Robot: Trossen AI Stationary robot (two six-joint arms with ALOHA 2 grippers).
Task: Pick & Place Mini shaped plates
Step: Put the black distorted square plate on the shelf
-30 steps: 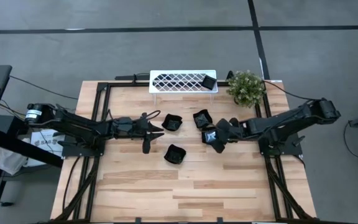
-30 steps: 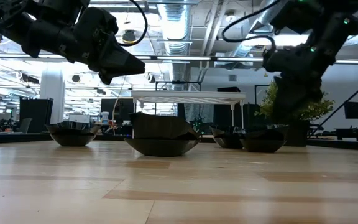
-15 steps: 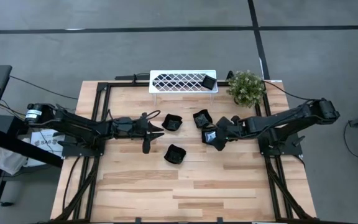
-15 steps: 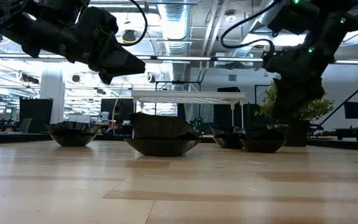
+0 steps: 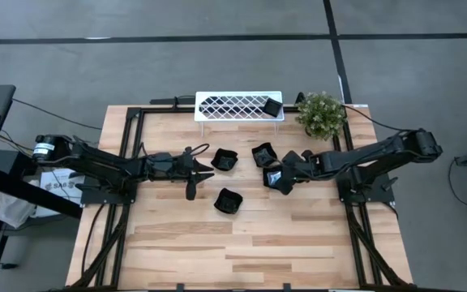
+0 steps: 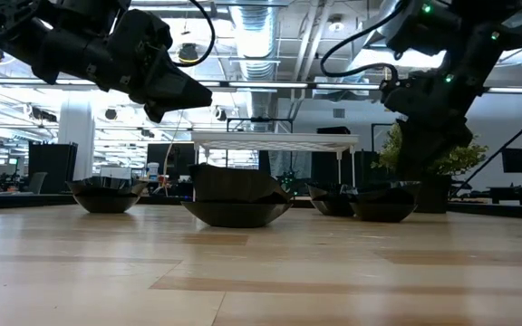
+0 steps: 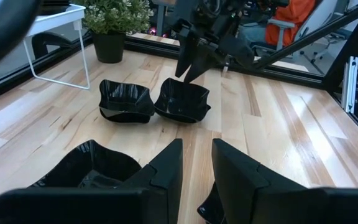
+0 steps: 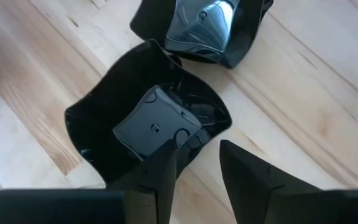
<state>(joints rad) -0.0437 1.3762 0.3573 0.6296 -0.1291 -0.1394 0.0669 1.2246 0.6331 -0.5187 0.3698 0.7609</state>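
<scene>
Right gripper (image 8: pixel 194 171) stood over lobed plate (image 5: pixel 277 179), fingers (image 8: pixel 160 168) spread, one inside bowl, one outside rim; no pinch yet.

Neighbouring plate (image 5: pixel 264 154) just beside it, toward white rack (image 5: pixel 239 106); fifth plate (image 5: pixel 273 107) sat on rack.

Left gripper (image 5: pixel 201 171) waited beside plate (image 5: pixel 224 160), fingers slightly apart, empty.

Risk, judged: glossy thin rim could slip from pinch; closing might nudge neighbour.

No writing legible on plates.

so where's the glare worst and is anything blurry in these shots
Right wrist view: strong glare on the glossy plate at the frame's top, while the plate under the right gripper is sharp. Low view: bright ceiling lights leave both arms as silhouettes. Left wrist view: the left gripper's own fingers are soft and a blurred dark shape fills the top corner. High view: evenly lit.
</scene>
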